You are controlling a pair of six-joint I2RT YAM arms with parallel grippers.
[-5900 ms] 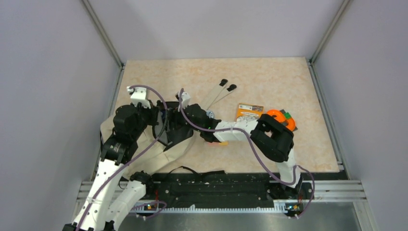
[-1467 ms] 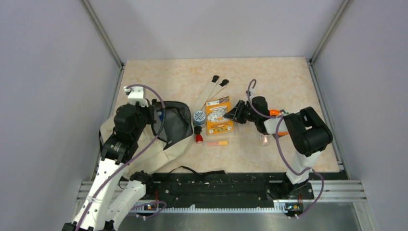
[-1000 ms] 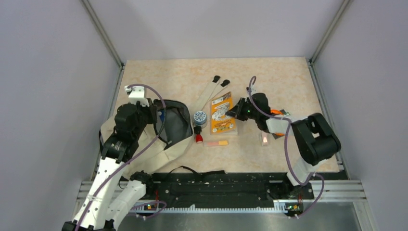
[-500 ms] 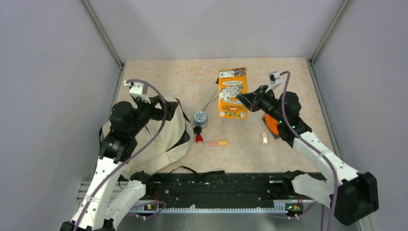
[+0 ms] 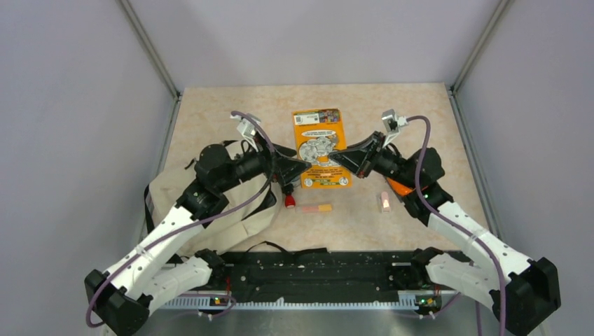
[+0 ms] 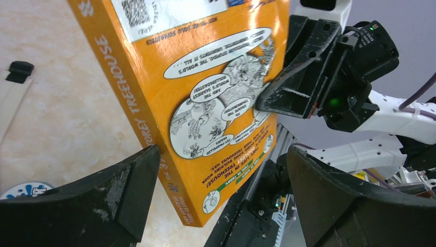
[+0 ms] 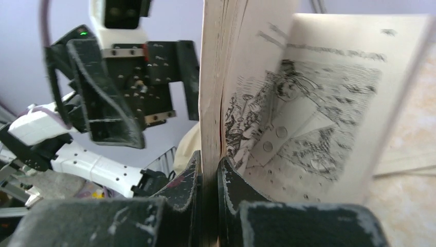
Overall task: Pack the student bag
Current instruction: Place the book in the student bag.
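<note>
- The student bag (image 5: 245, 222) is seen slumped at the near left of the desk (image 5: 420, 119). It is soft cream canvas, creased and flattened, partly covered by the left arm. Its mouth cannot be made out.
- The left tool (image 5: 293, 168) is pictured released, its scuffed black jaws spread wide on either side of a book's lower corner. No contact with the cover can be confirmed.
- A small red object (image 5: 289, 201) and a slim pink-and-orange bar (image 5: 315, 208) are left lying on the mottled, peach-toned surface, just below the raised book.
- The book (image 5: 321, 143), a stiff rectangular paperback, is held aloft between the two arms. A glossy orange cover with cartoon figures and speech balloons is shown, and matte cream pages fan slightly at the open edge.
- The right tool (image 5: 338, 158) is clenched on the book's edge, with a block of pages pinched between its fingers.
- A small pink piece (image 5: 384, 201) and a rounded orange object (image 5: 398, 186) are seen beside and under the right arm.
- A mid-air handover of the book, right to left, is judged to be in hand.
- Next, the left jaws would need to be closed squarely on the spine corner before the right grip is let go. The slack bag would then need to be held open for the flat book to be slid in.
</note>
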